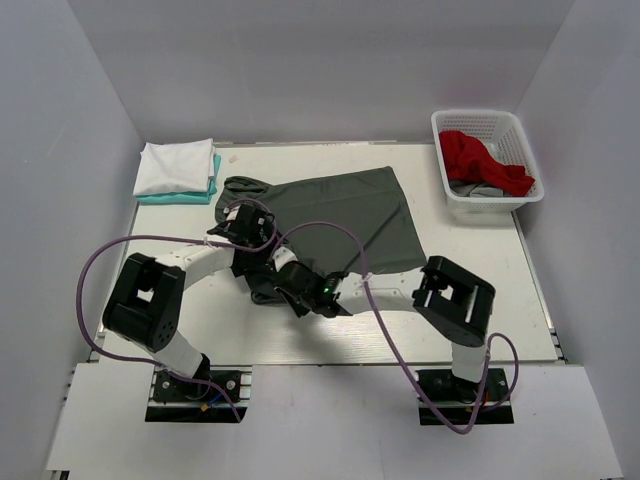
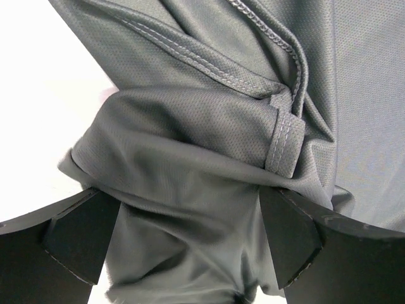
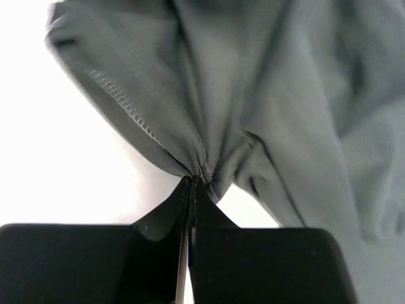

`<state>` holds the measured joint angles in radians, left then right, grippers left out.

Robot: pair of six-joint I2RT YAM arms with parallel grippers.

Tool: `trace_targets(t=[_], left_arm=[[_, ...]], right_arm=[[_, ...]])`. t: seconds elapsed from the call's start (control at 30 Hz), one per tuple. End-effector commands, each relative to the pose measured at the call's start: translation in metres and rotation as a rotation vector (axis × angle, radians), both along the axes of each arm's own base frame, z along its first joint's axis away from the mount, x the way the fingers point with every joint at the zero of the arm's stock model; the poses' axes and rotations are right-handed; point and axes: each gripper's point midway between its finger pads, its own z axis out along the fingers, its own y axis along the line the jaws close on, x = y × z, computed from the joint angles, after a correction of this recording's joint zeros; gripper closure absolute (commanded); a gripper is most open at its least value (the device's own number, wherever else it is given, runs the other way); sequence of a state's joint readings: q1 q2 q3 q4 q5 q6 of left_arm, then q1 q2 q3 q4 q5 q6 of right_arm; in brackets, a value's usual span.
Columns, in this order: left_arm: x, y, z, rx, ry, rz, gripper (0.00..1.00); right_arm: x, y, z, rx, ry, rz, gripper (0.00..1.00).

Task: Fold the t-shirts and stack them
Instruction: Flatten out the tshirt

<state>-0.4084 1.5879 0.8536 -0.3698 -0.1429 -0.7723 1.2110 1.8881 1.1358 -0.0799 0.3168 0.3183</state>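
The dark grey t-shirt (image 1: 350, 215) lies spread across the middle of the table, bunched at its left side. My left gripper (image 1: 248, 222) is over that bunched left edge. In the left wrist view its fingers (image 2: 79, 237) stand wide apart, open, with a fold of the grey shirt (image 2: 202, 145) between them. My right gripper (image 1: 275, 285) is at the shirt's near left corner. In the right wrist view it (image 3: 193, 183) is shut on a pinched bit of the grey shirt's hem (image 3: 152, 133). A folded white t-shirt (image 1: 178, 165) lies on a folded teal t-shirt (image 1: 195, 198) at the far left. The red t-shirt (image 1: 480, 158) is in the basket.
The white lattice basket (image 1: 487, 118) stands at the far right corner with the red shirt and some grey cloth (image 1: 482, 190) in it. Purple cables (image 1: 110, 250) loop over both arms. Grey walls close in the table on the left, back and right.
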Motion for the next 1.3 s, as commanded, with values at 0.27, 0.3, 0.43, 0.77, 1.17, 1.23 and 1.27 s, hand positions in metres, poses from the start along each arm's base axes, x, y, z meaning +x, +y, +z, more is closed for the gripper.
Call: trace_targets(t=[0.27, 0.3, 0.43, 0.77, 1.17, 1.23, 1.27], left_arm=[[-0.049, 0.010, -0.045, 0.052, 0.215, -0.025, 0.00], [-0.051, 0.011, -0.045, 0.059, 0.223, -0.033, 0.00], [-0.049, 0.007, -0.043, 0.051, 0.220, -0.065, 0.00], [-0.051, -0.009, -0.026, -0.027, 0.175, -0.138, 0.00], [-0.029, 0.005, 0.042, 0.029, 0.024, -0.075, 0.00], [-0.033, 0.006, 0.063, -0.002, -0.020, -0.055, 0.00], [-0.036, 0.009, 0.070, 0.002, -0.032, -0.050, 0.00]], right_arm=[[-0.040, -0.051, 0.002, -0.032, 0.147, 0.025, 1.00], [-0.041, -0.054, 0.000, -0.031, 0.150, 0.019, 1.00], [-0.043, -0.047, 0.004, 0.012, 0.163, 0.059, 0.97], [-0.036, -0.002, 0.057, 0.146, 0.076, 0.221, 0.54], [0.009, -0.030, 0.062, 0.185, 0.111, -0.106, 0.32], [0.022, -0.043, 0.065, 0.202, 0.117, -0.165, 0.28], [0.024, -0.056, 0.062, 0.204, 0.125, -0.196, 0.26]])
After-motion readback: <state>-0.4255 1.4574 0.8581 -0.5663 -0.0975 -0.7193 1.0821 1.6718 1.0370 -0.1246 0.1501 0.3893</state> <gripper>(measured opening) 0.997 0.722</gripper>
